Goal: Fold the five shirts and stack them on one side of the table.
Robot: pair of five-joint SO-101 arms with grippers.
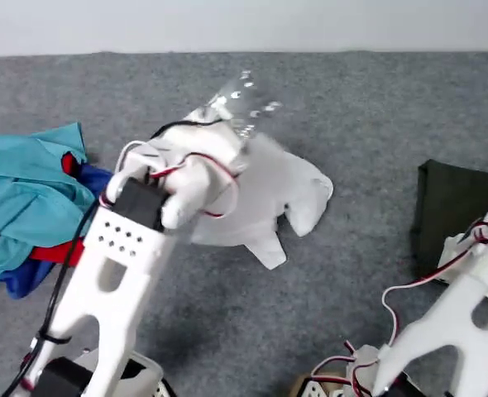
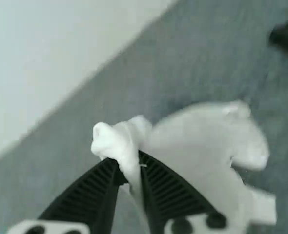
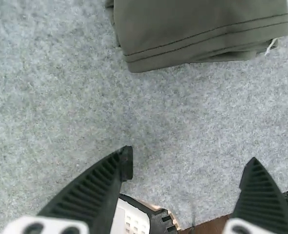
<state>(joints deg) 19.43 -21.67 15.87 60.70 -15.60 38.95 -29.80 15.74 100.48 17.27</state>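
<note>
In the high view, five shirts can be counted. One white shirt (image 1: 281, 194) lies crumpled at the centre of the grey desk (image 1: 376, 107). One teal shirt (image 1: 21, 194), one red shirt (image 1: 55, 251) and one blue shirt (image 1: 16, 281) are heaped together at the left edge. One dark green shirt (image 1: 455, 207) sits folded at the right edge. There are two arms: the left arm (image 1: 124, 248) stands over the white shirt, and the right arm (image 1: 467, 306) is at lower right, beside the green one.

In the left wrist view, the left pincer (image 2: 129, 170) is clamped on a narrow bunched ridge of the white shirt (image 2: 207, 136). That bite looks thin, so the cloth could slip out on a pull. As the shirt is wadded, dragging it may tighten the crumple rather than spread it, and any fold would likely come out crooked.

In the right wrist view, the right pincer (image 3: 188, 168) is spread apart over bare desk and holds nothing, with the green shirt (image 3: 197, 27) near it. A careless sweep there could rumple the one finished fold.
</note>
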